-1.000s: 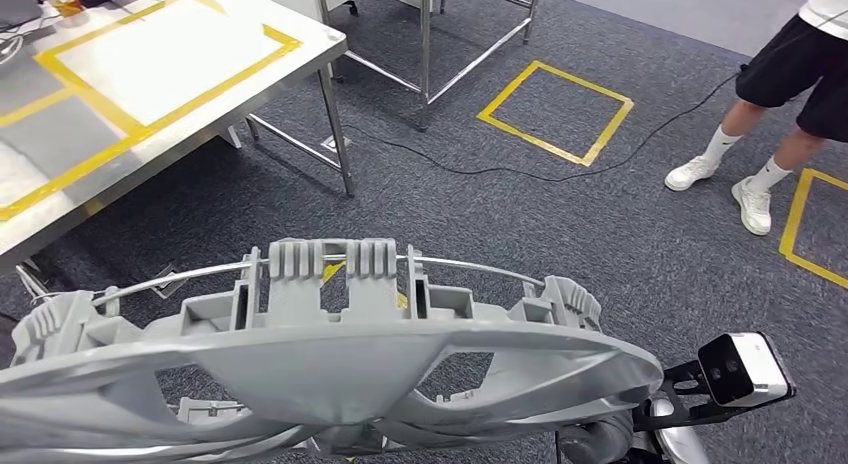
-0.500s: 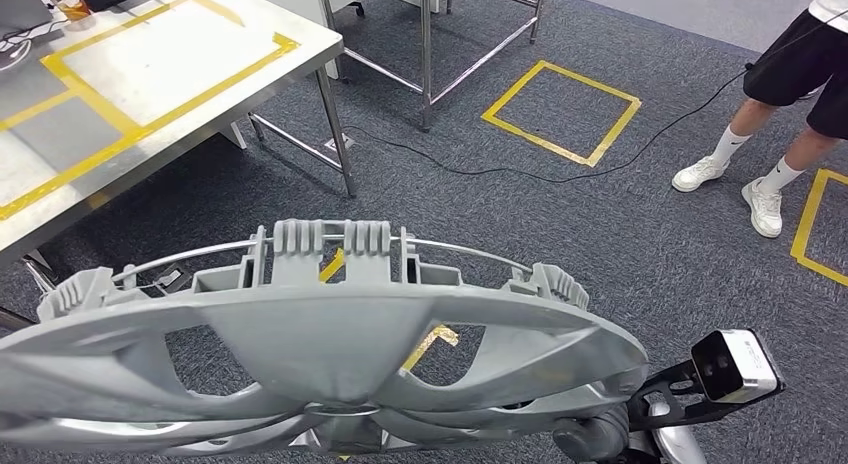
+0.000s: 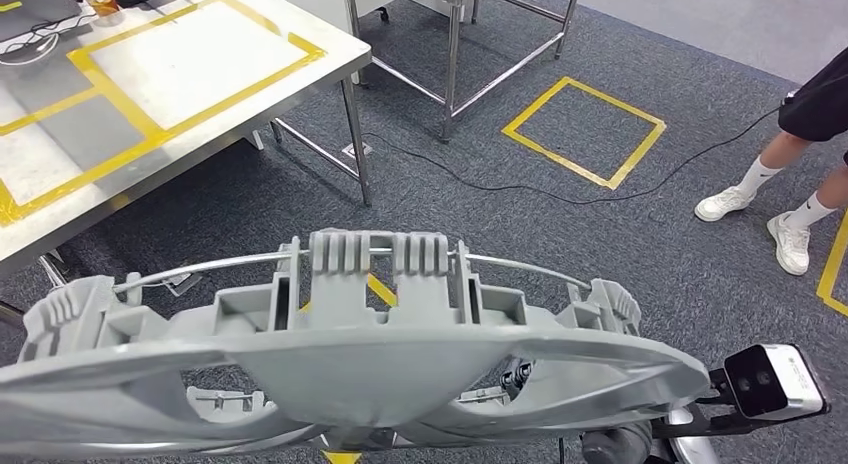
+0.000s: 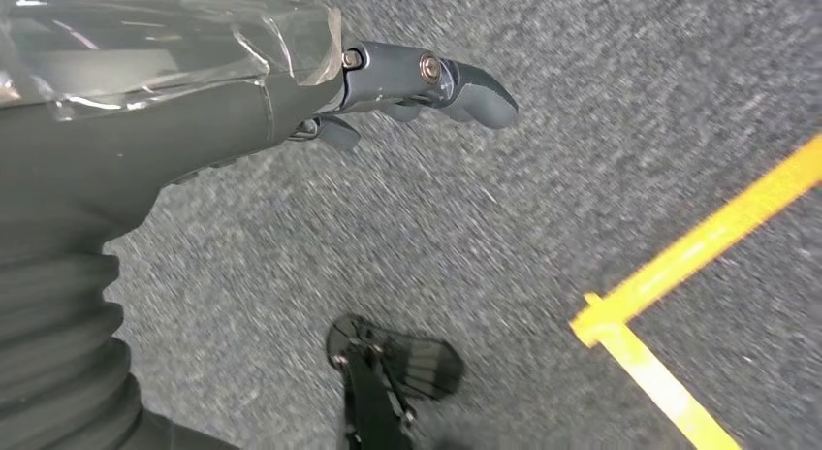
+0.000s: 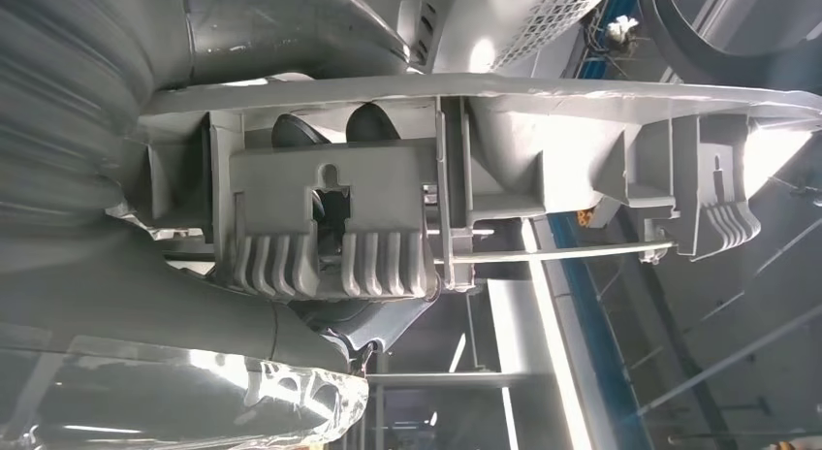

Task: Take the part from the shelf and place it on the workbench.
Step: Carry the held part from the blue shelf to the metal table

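The part [image 3: 340, 369], a large grey spoked wheel-cover disc with ribbed clips and a wire ring on its back, is carried low in front of the robot, nearly flat and tilted slightly, well off the workbench [image 3: 60, 199] that stands ahead to the left. The right hand [image 5: 145, 275] grasps it at the rim: in the right wrist view the thick grey thumb lies along 1 face of the disc while darker fingers [image 5: 334, 125] show behind a ribbed clip block, so the rim sits clamped between them, probably to keep the wide, light disc from swinging while the robot walks. The left hand [image 4: 291, 91] hangs over the grey carpet [image 4: 543, 217], holding nothing, its fingers loosely extended. Yellow tape outlines [image 3: 200, 59] on the workbench likely mark the drop zone. A person's legs [image 3: 790, 194] stand far right.
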`<state>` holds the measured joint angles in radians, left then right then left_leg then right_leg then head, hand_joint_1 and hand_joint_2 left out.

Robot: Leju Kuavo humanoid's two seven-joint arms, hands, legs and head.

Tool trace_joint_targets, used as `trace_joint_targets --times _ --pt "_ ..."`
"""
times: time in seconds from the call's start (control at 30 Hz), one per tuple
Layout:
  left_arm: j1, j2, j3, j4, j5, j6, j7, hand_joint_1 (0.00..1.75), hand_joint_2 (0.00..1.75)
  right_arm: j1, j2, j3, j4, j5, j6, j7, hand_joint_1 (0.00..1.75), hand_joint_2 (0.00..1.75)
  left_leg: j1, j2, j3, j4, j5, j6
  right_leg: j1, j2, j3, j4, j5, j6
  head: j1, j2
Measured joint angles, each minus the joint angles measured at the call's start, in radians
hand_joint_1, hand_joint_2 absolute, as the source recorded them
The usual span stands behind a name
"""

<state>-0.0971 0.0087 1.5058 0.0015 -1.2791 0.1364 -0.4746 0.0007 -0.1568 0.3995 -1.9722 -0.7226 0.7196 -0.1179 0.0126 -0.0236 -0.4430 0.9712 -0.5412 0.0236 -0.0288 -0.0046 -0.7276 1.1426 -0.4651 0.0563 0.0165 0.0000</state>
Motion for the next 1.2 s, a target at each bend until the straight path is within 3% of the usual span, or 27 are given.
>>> trace_joint_targets --times 0.03,0.07,0.1,0.17,0.2,0.27,0.3,0.37,0.43,0.47,0.5,0.57,0.6,0.63,0.67,0.73,0.8,0.87,0.93,0.97,1.0,1.03,1.07,1.1,1.13,1.17,1.2 --pt "0.001 0.0 0.0 0.0 0.0 0.0 0.0 0.0 1.75 0.0 0.0 0.0 0.0 0.0 0.001 0.0 1.75 1.75 0.001 -0.002 0.015 0.001 -0.016 -0.007 -0.002 -0.003 0.016 -0.059 0.044 0.009 0.001 0.0" --pt "0.001 0.0 0.0 0.0 0.0 0.0 0.001 0.0 1.75 0.0 0.0 0.0 0.0 0.0 0.002 0.0 1.75 1.75 0.002 -0.002 0.024 0.0 -0.031 -0.015 -0.001 -0.005 0.031 -0.099 0.076 0.004 0.002 0.0" --pt "0.001 0.001 0.0 0.0 0.0 0.0 0.001 0.0 1.75 0.001 0.0 0.0 -0.002 -0.001 0.002 0.0 1.75 1.75 0.001 -0.001 0.033 -0.004 -0.041 -0.024 0.001 -0.005 0.039 -0.118 0.095 -0.009 0.001 0.0" --pt "0.002 0.001 0.0 0.0 0.0 -0.001 0.003 0.0 1.75 0.001 0.001 0.001 -0.005 -0.002 0.004 0.0 1.75 1.75 0.001 0.002 0.041 0.004 -0.037 -0.036 0.007 -0.002 0.052 -0.12 0.084 -0.048 -0.002 0.0" --pt "0.001 0.001 0.0 0.0 0.0 -0.001 0.003 0.0 1.75 0.002 0.002 0.001 -0.007 -0.002 0.004 -0.001 1.75 1.75 0.003 0.005 0.031 0.03 -0.024 -0.039 0.007 0.0 0.06 -0.122 0.076 -0.059 -0.004 0.0" --pt "0.0 0.0 0.0 0.0 0.0 -0.001 0.004 0.0 1.75 0.002 0.005 0.001 -0.009 -0.003 0.005 -0.001 1.75 1.75 0.006 0.01 -0.038 0.145 0.004 -0.041 0.007 0.003 0.085 -0.126 0.057 -0.073 -0.007 0.0" --pt "0.001 0.0 0.0 0.0 0.001 -0.001 0.003 0.0 1.75 0.003 0.005 0.0 -0.01 -0.004 0.005 -0.002 1.75 1.75 0.006 0.013 -0.09 0.214 0.0 -0.041 0.009 0.004 0.099 -0.128 0.044 -0.077 -0.008 0.0" --pt "0.007 0.0 0.0 0.0 0.001 -0.001 0.003 0.0 1.75 0.003 0.006 0.001 -0.01 -0.005 0.006 -0.002 1.75 1.75 0.005 0.015 -0.185 0.304 -0.07 -0.042 0.015 0.007 0.132 -0.129 0.015 -0.083 -0.009 0.0" --pt "0.012 -0.001 0.0 0.0 0.002 -0.001 0.003 0.0 1.75 0.003 0.007 0.001 -0.01 -0.005 0.008 -0.002 1.75 1.75 0.002 0.016 -0.245 0.303 -0.143 -0.037 0.025 0.01 0.175 -0.129 -0.018 -0.087 -0.01 0.0" --pt "0.013 -0.002 0.0 0.0 0.002 -0.001 0.003 0.0 1.75 0.003 0.008 0.001 -0.01 -0.006 0.009 -0.002 1.75 1.75 -0.001 0.017 -0.259 0.271 -0.14 -0.03 0.031 0.011 0.2 -0.13 -0.036 -0.088 -0.01 0.0" --pt "0.014 -0.002 0.0 0.0 0.002 -0.001 0.003 0.0 1.75 0.003 0.008 0.001 -0.01 -0.006 0.009 -0.002 1.75 1.75 -0.007 0.017 -0.266 0.224 -0.093 -0.016 0.037 0.011 0.222 -0.131 -0.054 -0.09 -0.01 0.0" --pt "0.019 0.002 0.0 0.0 0.002 -0.001 0.004 0.0 1.75 0.002 0.01 0.002 -0.009 -0.007 0.009 -0.001 1.75 1.75 -0.032 0.008 -0.272 0.123 0.071 0.021 0.046 0.015 0.259 -0.133 -0.088 -0.09 -0.005 0.0" --pt "0.023 0.004 0.001 0.0 0.002 -0.001 0.004 0.0 1.75 0.002 0.011 0.002 -0.009 -0.006 0.009 -0.001 1.75 1.75 -0.044 0.0 -0.267 0.09 0.135 0.035 0.048 0.019 0.273 -0.138 -0.103 -0.089 -0.002 0.0" --pt "0.025 0.007 0.001 -0.001 0.003 0.0 0.004 0.0 1.75 0.002 0.012 0.003 -0.01 -0.006 0.01 0.0 1.75 1.75 -0.051 -0.007 -0.26 0.071 0.168 0.043 0.05 0.023 0.288 -0.137 -0.11 -0.086 0.0 0.0" --pt "0.025 0.007 0.001 -0.001 0.004 0.0 0.004 0.0 1.75 0.002 0.012 0.003 -0.011 -0.006 0.012 0.0 1.75 1.75 -0.052 -0.012 -0.244 0.063 0.168 0.044 0.051 0.026 0.297 -0.131 -0.11 -0.081 -0.001 0.0" --pt "0.021 0.008 0.001 -0.001 0.004 0.0 0.004 0.0 1.75 0.002 0.012 0.003 -0.015 -0.008 0.015 0.0 1.75 1.75 -0.048 -0.011 -0.211 0.049 0.163 0.045 0.051 0.023 0.278 -0.063 -0.092 -0.069 -0.003 0.0" --pt "0.017 0.007 0.001 -0.001 0.004 0.0 0.003 0.0 1.75 0.002 0.011 0.002 -0.016 -0.011 0.017 0.0 1.75 1.75 -0.043 -0.01 -0.19 0.045 0.151 0.049 0.046 0.019 0.198 0.057 -0.093 -0.063 -0.005 0.0" --pt "0.016 0.005 0.001 -0.001 0.005 0.0 0.003 0.0 1.75 0.003 0.008 0.002 -0.016 -0.012 0.018 0.0 1.75 1.75 -0.04 -0.011 -0.177 0.045 0.132 0.051 0.039 0.017 0.109 0.149 -0.15 -0.067 -0.006 0.0" --pt "0.016 0.0 0.001 -0.001 0.004 0.0 0.002 0.0 1.75 0.003 0.005 0.002 -0.016 -0.013 0.019 0.0 1.75 1.75 -0.037 -0.016 -0.155 0.045 0.11 0.047 0.03 0.016 0.06 0.15 -0.199 -0.063 -0.006 0.0" --pt "0.016 -0.001 0.001 -0.001 0.004 0.0 0.001 0.0 1.75 0.003 0.005 0.002 -0.016 -0.015 0.019 0.001 1.75 1.75 -0.035 -0.019 -0.141 0.045 0.099 0.043 0.026 0.016 0.055 0.112 -0.189 -0.05 -0.006 0.0" --pt "0.016 -0.003 0.001 -0.001 0.004 0.0 0.001 0.0 1.75 0.003 0.004 0.001 -0.016 -0.019 0.019 0.002 1.75 1.75 -0.032 -0.021 -0.125 0.045 0.087 0.038 0.022 0.016 0.061 0.053 -0.151 -0.033 -0.006 0.0" --pt "0.016 -0.004 0.001 -0.001 0.004 0.0 0.0 0.0 1.75 0.004 0.004 0.001 -0.016 -0.022 0.019 0.004 1.75 1.75 -0.031 -0.023 -0.114 0.045 0.075 0.033 0.02 0.014 0.07 -0.01 -0.091 -0.016 -0.005 0.0" --pt "0.017 -0.004 0.001 -0.001 0.005 0.0 0.0 0.0 1.75 0.003 0.004 0.001 -0.015 -0.026 0.019 0.006 1.75 1.75 -0.031 -0.025 -0.105 0.047 0.065 0.027 0.02 0.013 0.078 -0.062 -0.035 -0.011 -0.004 0.0" --pt "0.017 -0.004 0.001 -0.001 0.006 0.0 0.0 0.0 1.75 0.004 0.005 0.001 -0.016 -0.03 0.019 0.008 1.75 1.75 -0.031 -0.026 -0.102 0.048 0.056 0.021 0.021 0.012 0.084 -0.096 0.009 -0.017 -0.005 0.0" --pt "0.018 -0.004 0.001 -0.001 0.007 0.0 -0.001 0.0 1.75 0.005 0.006 0.001 -0.016 -0.032 0.019 0.011 1.75 1.75 -0.032 -0.026 -0.102 0.051 0.05 0.016 0.023 0.011 0.086 -0.109 0.035 -0.031 -0.005 0.0" --pt "0.019 -0.004 0.001 -0.001 0.008 0.0 -0.001 0.0 1.75 0.005 0.007 0.001 -0.017 -0.033 0.019 0.013 1.75 1.75 -0.032 -0.026 -0.101 0.052 0.047 0.012 0.024 0.012 0.089 -0.113 0.039 -0.048 -0.007 0.0" --pt "0.019 -0.003 0.001 -0.001 0.008 -0.001 -0.001 0.0 1.75 0.006 0.009 0.0 -0.017 -0.034 0.019 0.015 1.75 1.75 -0.032 -0.024 -0.102 0.055 0.043 0.007 0.022 0.012 0.095 -0.115 0.041 -0.058 -0.007 0.0"
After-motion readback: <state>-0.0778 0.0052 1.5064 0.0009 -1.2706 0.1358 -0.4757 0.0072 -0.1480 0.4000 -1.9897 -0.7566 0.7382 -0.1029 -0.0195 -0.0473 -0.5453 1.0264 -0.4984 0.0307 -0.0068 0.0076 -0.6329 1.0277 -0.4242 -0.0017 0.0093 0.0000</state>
